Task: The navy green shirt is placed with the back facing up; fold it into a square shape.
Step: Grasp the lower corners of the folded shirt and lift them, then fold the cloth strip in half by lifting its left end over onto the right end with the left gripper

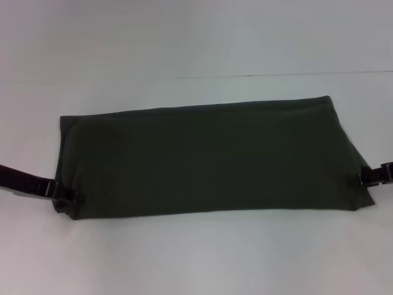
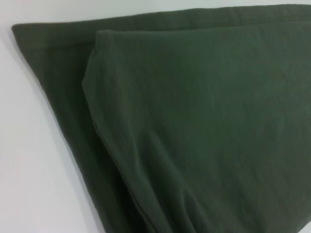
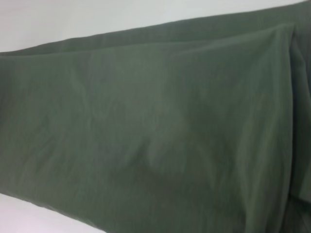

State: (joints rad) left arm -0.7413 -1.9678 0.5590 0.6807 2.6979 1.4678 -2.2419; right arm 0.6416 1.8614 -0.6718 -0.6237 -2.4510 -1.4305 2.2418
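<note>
Navy green shirt [image 1: 209, 161], plain and unlabelled, lies as a long folded band; left gripper [image 1: 64, 195] and right gripper [image 1: 368, 178] at its near corners, grip unclear.

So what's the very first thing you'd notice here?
A big navy green shirt, folded into a long band, lies across the middle of the white table. The left gripper sits at its near left corner, and the right gripper sits at its right edge.

white table [image 1: 196, 258] | pale wall [image 1: 184, 37] behind; thin seam between; even light
</note>
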